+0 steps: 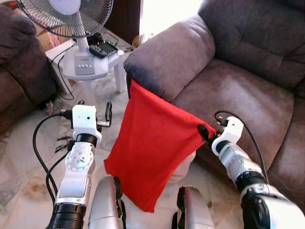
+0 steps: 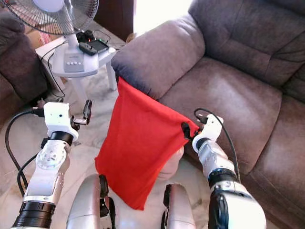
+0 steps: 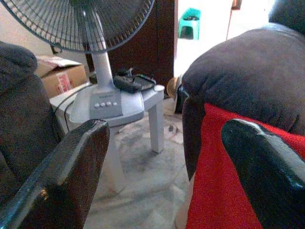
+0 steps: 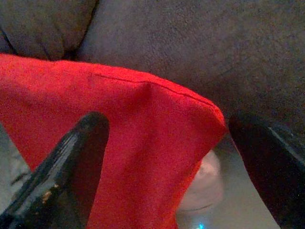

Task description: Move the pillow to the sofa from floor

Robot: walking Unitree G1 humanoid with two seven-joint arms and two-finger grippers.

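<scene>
The red pillow (image 1: 152,143) stands tilted in front of the grey sofa (image 1: 238,90). Its upper left corner leans on the sofa's armrest (image 1: 167,57) and its lower end hangs down between my knees. My right gripper (image 1: 205,132) is at the pillow's upper right corner; in the right wrist view its fingers (image 4: 71,162) stand wide apart with the red corner (image 4: 209,114) between them, so it is open. My left gripper (image 1: 95,109) is raised to the left of the pillow, apart from it, open and holding nothing.
A white side table (image 1: 90,71) with a desk fan (image 1: 66,14) and a remote (image 1: 97,50) stands to the left of the armrest. Another dark sofa (image 1: 19,57) is at far left. A cardboard box (image 3: 62,76) sits behind the table. The floor is marble tile (image 1: 24,157).
</scene>
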